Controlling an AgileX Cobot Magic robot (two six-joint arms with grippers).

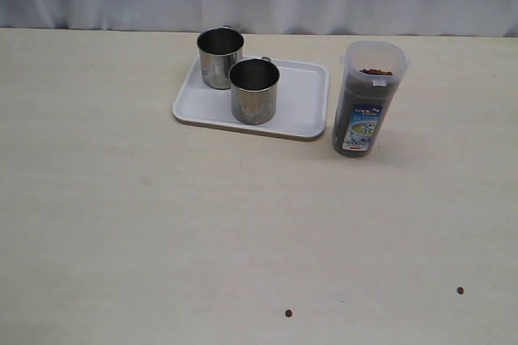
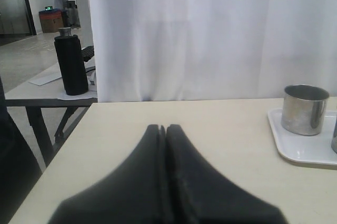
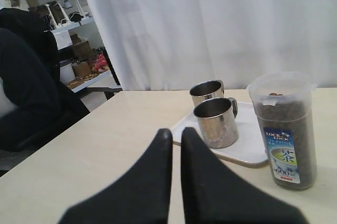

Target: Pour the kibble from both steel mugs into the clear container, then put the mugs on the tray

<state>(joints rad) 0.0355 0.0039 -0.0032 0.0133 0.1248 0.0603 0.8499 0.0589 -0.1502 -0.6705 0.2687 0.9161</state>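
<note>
Both steel mugs are standing upright on the tray, beside the clear container holding the kibble. The left gripper and right gripper are hovering pinched together and empty, with the mugs lying well ahead, seemingly nearer the right one.

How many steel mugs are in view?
2, both upright on the tray: the back mug at its far left corner, the front mug beside it, nearer the clear container.
</note>
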